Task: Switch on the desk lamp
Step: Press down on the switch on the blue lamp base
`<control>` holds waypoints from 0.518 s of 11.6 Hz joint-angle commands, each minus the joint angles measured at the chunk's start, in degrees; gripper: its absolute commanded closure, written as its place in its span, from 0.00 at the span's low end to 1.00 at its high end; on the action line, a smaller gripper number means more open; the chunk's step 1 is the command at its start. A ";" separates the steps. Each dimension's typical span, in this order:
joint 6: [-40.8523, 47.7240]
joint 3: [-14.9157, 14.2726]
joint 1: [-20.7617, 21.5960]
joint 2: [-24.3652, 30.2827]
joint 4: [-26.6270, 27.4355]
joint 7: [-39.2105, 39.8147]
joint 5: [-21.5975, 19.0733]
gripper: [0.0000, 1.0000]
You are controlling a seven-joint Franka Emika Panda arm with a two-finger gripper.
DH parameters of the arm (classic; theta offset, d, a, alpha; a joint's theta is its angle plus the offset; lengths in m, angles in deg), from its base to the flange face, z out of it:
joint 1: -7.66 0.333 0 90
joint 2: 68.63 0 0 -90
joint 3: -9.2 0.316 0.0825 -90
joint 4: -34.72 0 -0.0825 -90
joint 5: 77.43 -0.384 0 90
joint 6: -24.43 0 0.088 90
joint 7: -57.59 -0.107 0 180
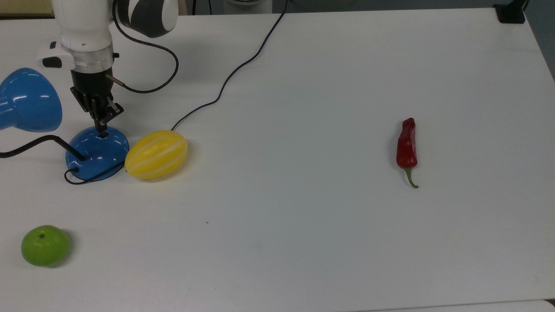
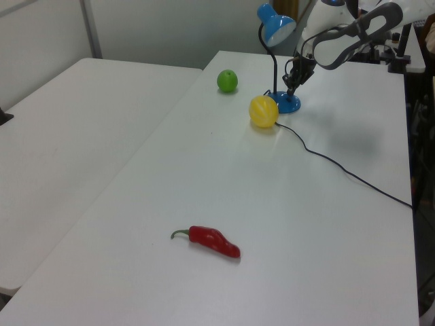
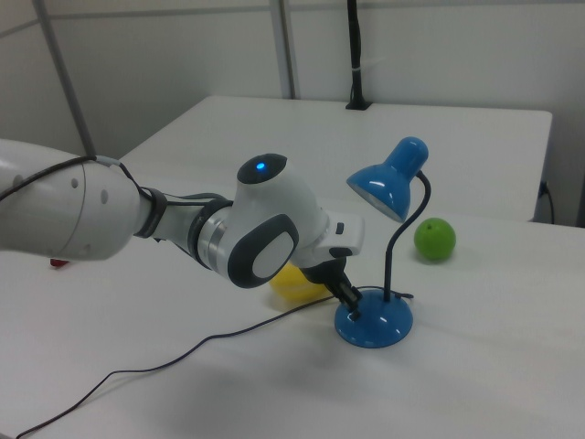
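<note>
The desk lamp has a glossy blue cone shade [image 1: 27,100], a black gooseneck and a round blue dome base [image 1: 96,152] with a small dark switch [image 1: 103,135] on top. My gripper [image 1: 100,127] points down with its fingers shut together and empty. Its tip sits at the far edge of the base, right at the switch. In the left view the gripper [image 2: 291,86] hangs just over the base [image 2: 287,104]. The right view has the gripper [image 3: 351,306] touching the near-left side of the base [image 3: 375,326], below the shade [image 3: 389,181].
A yellow striped melon [image 1: 156,154] rests against the base on the top view's right. A green fruit [image 1: 44,245] lies near the front left and a red chili pepper [image 1: 406,144] far to the right. The lamp's black cord [image 1: 230,77] runs back across the table.
</note>
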 commanded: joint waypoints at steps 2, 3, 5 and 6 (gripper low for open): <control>-1.55 -0.20 0.11 -2.29 -1.42 0.08 2.94 1.00; -1.72 -0.20 0.11 -2.37 -1.51 0.08 3.38 1.00; -2.33 -0.20 0.02 -2.64 -1.60 0.08 3.91 1.00; -3.73 -0.20 0.02 -2.73 -1.51 0.08 3.91 1.00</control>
